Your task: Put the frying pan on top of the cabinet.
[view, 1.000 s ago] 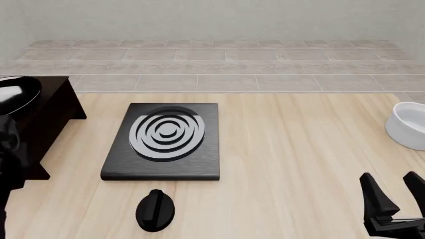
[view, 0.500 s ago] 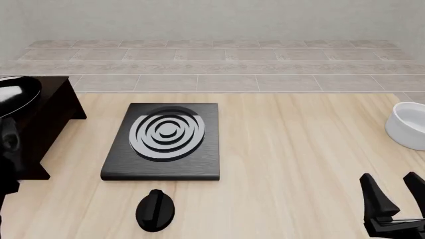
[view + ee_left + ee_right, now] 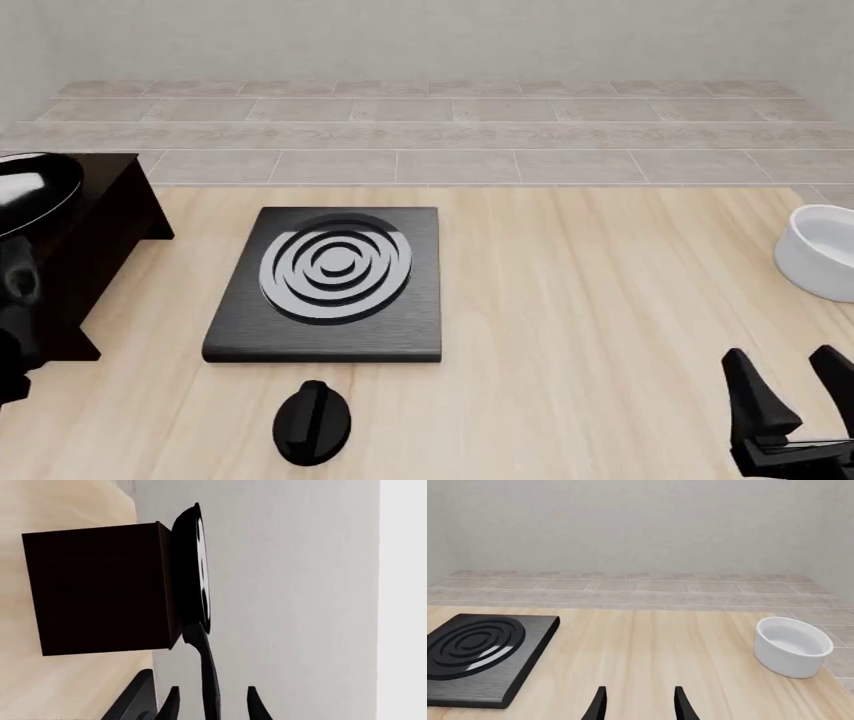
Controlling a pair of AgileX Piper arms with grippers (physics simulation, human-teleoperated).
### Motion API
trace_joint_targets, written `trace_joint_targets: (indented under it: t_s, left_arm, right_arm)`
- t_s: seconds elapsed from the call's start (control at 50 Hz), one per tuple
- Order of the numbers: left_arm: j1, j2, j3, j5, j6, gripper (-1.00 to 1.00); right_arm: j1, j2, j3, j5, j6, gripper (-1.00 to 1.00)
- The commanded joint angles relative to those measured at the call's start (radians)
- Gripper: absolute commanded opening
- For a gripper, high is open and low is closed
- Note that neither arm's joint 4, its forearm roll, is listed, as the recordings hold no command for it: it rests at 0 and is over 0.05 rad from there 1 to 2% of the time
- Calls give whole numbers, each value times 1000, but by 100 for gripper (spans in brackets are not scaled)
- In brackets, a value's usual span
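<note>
frying pan (image 3: 30, 190) cropped at left edge, white bowl (image 3: 825, 252) cropped right

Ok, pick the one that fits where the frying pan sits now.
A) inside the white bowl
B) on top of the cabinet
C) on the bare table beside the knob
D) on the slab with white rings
B: the left wrist view shows the frying pan lying flat against the cabinet top, its handle running out between the left pincer fingers, which stand apart from it.
</note>
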Motion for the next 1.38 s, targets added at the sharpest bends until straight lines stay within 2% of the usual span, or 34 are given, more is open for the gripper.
trace_joint_targets:
  t_s: [0.02,0.36,0.72,1.04,1.38]
  left_arm:
    - [9,-23,20,2,-7,100]
    - [36,-165,36,105,-12,100]
    - [89,-436,38,332,-19,100]
    - [128,-562,38,435,-25,100]
    - [113,-791,-18,692,-19,100]
  right_arm:
    - [2,-1,0,2,-4,100]
    - [4,-10,0,8,-5,100]
    - [9,-21,1,14,-10,100]
    - [11,-26,0,19,-11,100]
    - [9,-23,1,14,-3,100]
